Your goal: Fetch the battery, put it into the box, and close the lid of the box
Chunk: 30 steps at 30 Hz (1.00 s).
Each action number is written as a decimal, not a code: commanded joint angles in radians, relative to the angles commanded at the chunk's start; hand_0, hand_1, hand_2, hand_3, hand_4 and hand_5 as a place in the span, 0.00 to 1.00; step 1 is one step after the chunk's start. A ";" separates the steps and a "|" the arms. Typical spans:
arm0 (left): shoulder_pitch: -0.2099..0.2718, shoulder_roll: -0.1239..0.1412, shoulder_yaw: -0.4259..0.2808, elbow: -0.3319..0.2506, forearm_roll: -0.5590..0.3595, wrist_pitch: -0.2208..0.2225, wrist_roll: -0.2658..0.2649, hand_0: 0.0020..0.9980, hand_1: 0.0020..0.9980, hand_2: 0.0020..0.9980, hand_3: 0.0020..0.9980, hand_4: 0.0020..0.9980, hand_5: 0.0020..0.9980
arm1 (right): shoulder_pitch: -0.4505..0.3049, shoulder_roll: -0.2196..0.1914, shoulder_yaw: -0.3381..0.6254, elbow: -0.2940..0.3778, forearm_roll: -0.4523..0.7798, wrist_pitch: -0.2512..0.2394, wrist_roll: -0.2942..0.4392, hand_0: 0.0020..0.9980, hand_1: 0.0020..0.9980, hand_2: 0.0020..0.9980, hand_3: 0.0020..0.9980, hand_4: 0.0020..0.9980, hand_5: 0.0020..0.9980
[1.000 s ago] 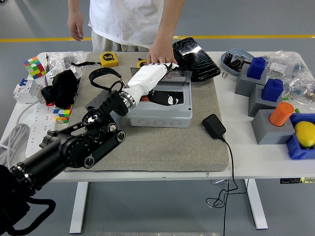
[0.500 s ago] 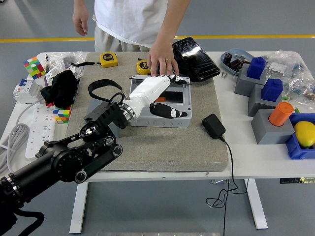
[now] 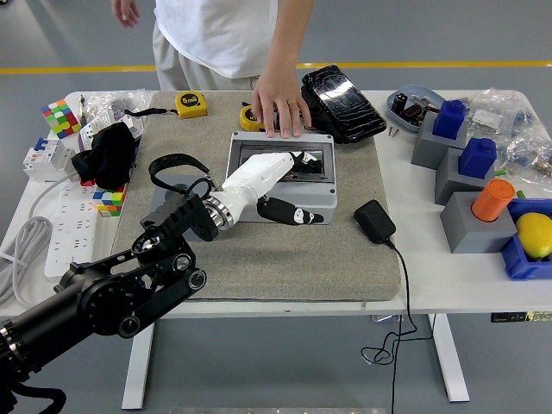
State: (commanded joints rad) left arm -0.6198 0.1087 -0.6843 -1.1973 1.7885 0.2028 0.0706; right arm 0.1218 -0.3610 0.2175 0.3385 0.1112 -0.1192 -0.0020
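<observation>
The grey box [image 3: 324, 195] lies on the felt mat [image 3: 285, 259] with its windowed lid [image 3: 316, 169] down flat. My left hand [image 3: 297, 185], white with black fingers, rests on top of the lid, fingers spread and holding nothing. The thumb [image 3: 304, 216] hangs over the box's front edge. A person's fingertips rest on the box's far edge. No battery shows; the inside of the box is hidden by the lid and my hand. My right arm is out of view.
A black glossy case [image 3: 345, 102] lies behind the box and two yellow tape measures [image 3: 191, 103] at the mat's back. A black adapter [image 3: 374, 220] with its cable lies right of the box. Grey blocks with blue pieces [image 3: 448, 129] stand right; cubes [image 3: 60, 116] and power strip [image 3: 65, 233] left.
The lid has come down from raised to flat under my left hand, which drew back toward me. The person's hand shifted slightly at the box's far edge.
</observation>
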 joint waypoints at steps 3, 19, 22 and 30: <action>0.032 0.005 -0.054 -0.032 -0.030 0.014 -0.030 0.72 0.70 0.74 0.77 1.00 0.38 | 0.000 0.000 -0.001 0.000 0.001 0.000 0.000 0.56 0.59 0.58 0.54 0.92 0.48; 0.241 -0.008 -0.409 -0.096 -0.459 0.058 -0.159 0.70 0.70 0.72 0.75 0.99 0.37 | 0.000 -0.005 -0.005 -0.003 0.007 0.002 -0.001 0.56 0.59 0.58 0.54 0.92 0.48; 0.270 -0.019 -0.471 -0.100 -0.504 0.055 -0.153 0.63 0.67 0.70 0.73 0.99 0.37 | 0.000 -0.006 0.000 -0.003 0.005 0.001 -0.001 0.56 0.59 0.58 0.54 0.92 0.48; 0.322 -0.007 -0.575 -0.110 -0.635 0.018 -0.141 0.57 0.64 0.68 0.70 0.98 0.37 | 0.004 -0.012 0.011 -0.004 0.002 0.001 -0.003 0.56 0.59 0.58 0.54 0.92 0.48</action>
State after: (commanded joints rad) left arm -0.2979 0.1012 -1.2590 -1.3071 1.1536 0.2211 -0.0708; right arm 0.1257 -0.3731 0.2283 0.3345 0.1134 -0.1180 -0.0046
